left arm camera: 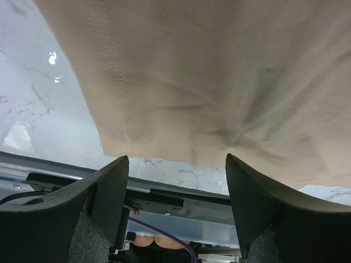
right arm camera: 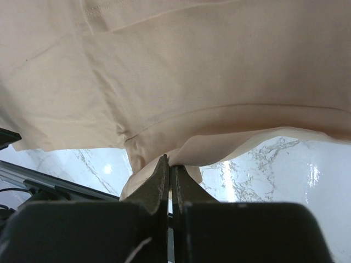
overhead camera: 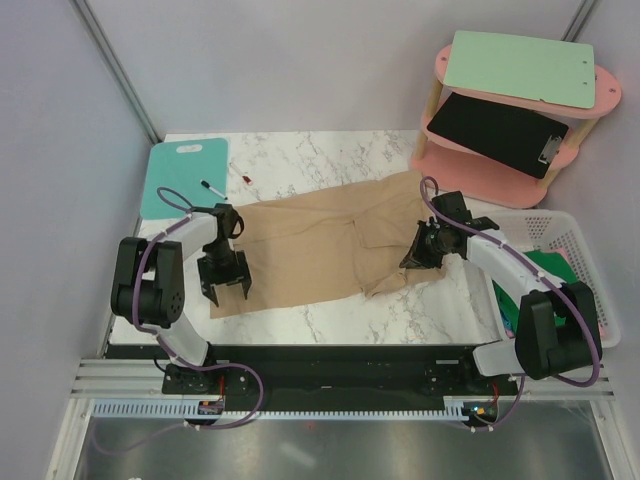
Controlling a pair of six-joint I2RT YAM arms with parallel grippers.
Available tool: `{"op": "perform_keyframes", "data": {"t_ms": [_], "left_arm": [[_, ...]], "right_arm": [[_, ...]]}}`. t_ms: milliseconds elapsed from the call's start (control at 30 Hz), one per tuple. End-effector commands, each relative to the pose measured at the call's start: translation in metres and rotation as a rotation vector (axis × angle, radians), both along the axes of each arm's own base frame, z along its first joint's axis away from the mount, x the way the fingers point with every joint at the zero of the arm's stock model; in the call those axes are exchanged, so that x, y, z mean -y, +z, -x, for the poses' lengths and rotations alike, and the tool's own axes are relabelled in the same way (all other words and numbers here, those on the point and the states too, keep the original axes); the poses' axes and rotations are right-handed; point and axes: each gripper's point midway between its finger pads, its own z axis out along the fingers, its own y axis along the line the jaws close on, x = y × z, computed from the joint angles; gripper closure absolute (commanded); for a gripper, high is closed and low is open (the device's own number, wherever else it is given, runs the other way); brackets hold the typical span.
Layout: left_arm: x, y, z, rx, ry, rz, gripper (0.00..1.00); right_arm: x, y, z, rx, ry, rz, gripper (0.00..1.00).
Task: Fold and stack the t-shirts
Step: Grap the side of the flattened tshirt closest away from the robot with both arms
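Tan t-shirt [overhead camera: 320, 250] | hem pinched in right tool [right arm camera: 169, 164] | below spread left tool [left arm camera: 175, 164]

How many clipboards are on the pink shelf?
2: a green clipboard on the shelf's top tier, a black clipboard on its lower tier. None appear hidden.

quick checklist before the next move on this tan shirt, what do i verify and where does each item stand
1. Right gripper grip on the t-shirt: ok, jaws shut on a fold of fabric.
2. Left gripper ready to grasp: ok, jaws open, holding nothing, above the shirt's near left corner.
3. Shirt lying flat: not ok, it is bunched and wrinkled near the right gripper.
4. Marker out of the way: ok, it lies apart from the shirt's far left edge.
5. Layers pinched by the right jaws: cannot tell whether one or more.
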Motion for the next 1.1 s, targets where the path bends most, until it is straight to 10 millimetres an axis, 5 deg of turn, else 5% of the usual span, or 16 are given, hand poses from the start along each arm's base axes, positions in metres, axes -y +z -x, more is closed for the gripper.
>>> {"op": "perform_keyframes", "data": {"t_ms": [0, 400, 600, 800, 1033, 1067], "left_arm": [[0.012, -0.002, -0.001, -0.017, -0.086, 0.036, 0.23], [0.004, 0.008, 0.021, -0.07, -0.105, -0.019, 0.21], [0.006, -0.003, 0.029, -0.138, -0.123, -0.029, 0.29], [0.006, -0.01, 0.034, -0.194, -0.145, -0.068, 0.48], [0.007, -0.011, 0.033, -0.197, -0.162, -0.095, 0.98], [0.007, -0.01, 0.032, -0.194, -0.162, -0.102, 0.98]], "right_arm": [[-0.003, 0.017, -0.017, 0.065, 0.008, -0.034, 1.0], [-0.003, 0.014, -0.018, 0.058, 0.005, -0.044, 1.0], [-0.003, 0.017, -0.022, 0.069, 0.003, -0.054, 1.0], [-0.003, 0.02, -0.022, 0.076, 0.004, -0.06, 0.99], [0.0, 0.022, -0.02, 0.084, 0.005, -0.061, 0.99], [0.001, 0.022, -0.02, 0.083, 0.003, -0.062, 0.99]]}}
